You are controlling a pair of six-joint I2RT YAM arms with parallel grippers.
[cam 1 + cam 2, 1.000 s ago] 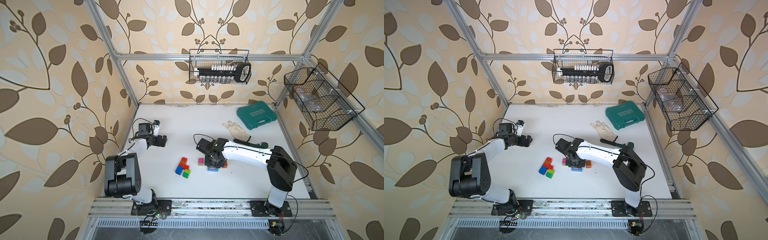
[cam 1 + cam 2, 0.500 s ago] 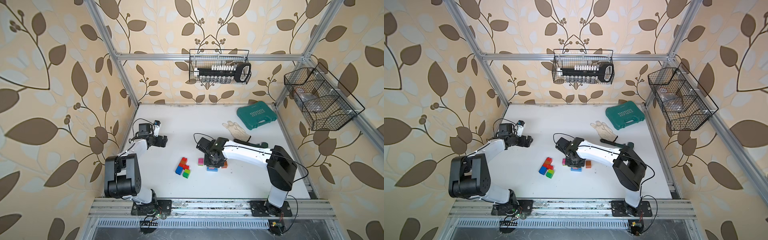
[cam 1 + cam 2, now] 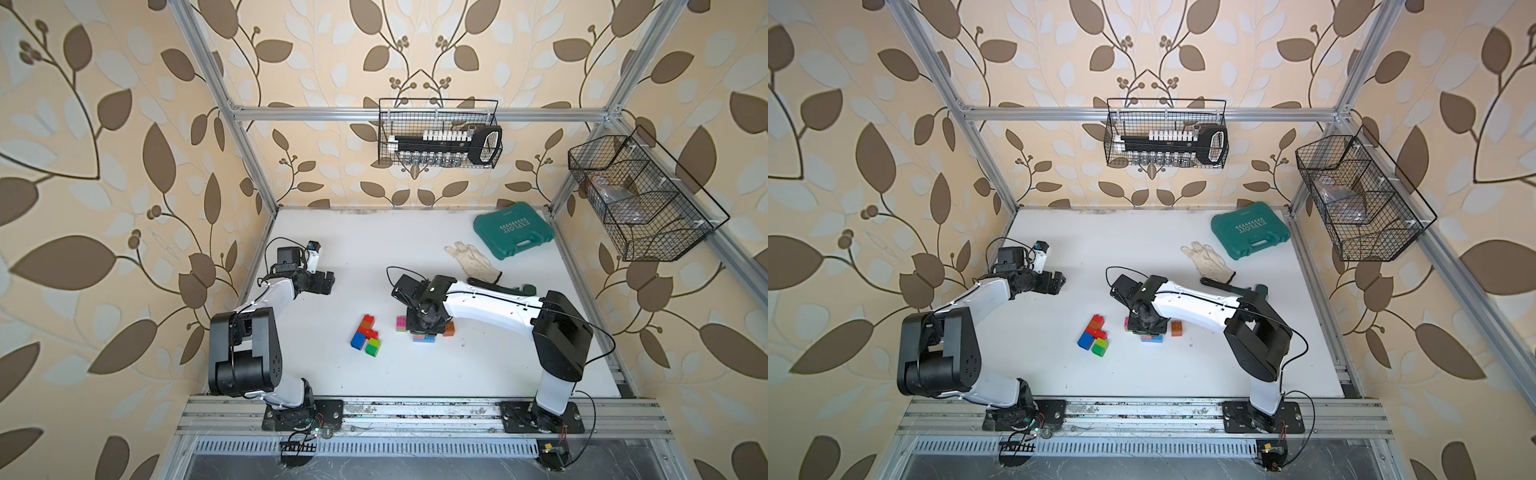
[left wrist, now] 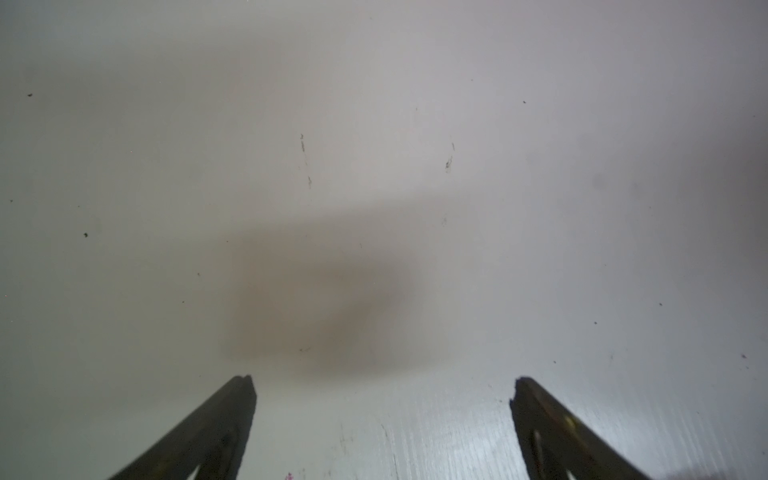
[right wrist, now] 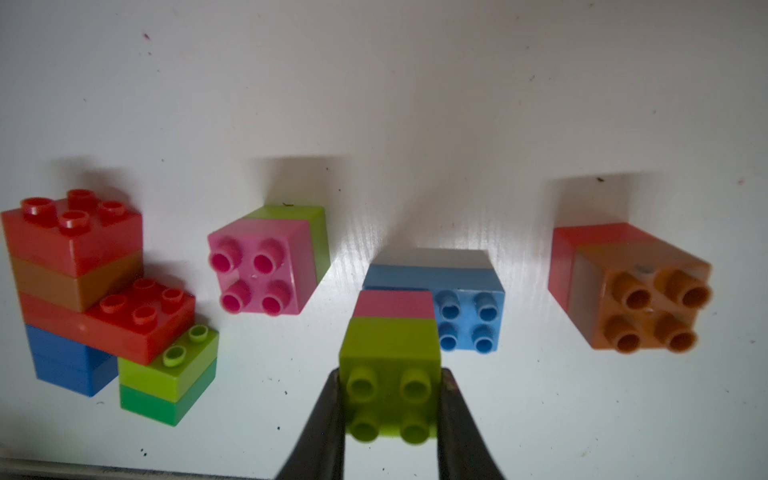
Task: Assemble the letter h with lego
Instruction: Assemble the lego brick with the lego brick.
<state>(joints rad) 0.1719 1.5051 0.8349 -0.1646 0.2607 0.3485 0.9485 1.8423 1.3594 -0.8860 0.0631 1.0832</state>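
The right pincer (image 5: 390, 376) grips the lime brick (image 5: 388, 345); pressed down tilted, it may slip. Left pincer (image 4: 384, 379) stands open.

Overhead stereo pair; downward wrist close-ups

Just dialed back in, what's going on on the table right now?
The right gripper is shut on a lime brick joined to a pink brick, close beside a light blue brick. The left gripper is open and empty over bare table, off to the side. A partial build of red, orange, blue and green bricks stands nearby, and a pink-topped pair and an orange-topped pair sit loose. The h is not finished.
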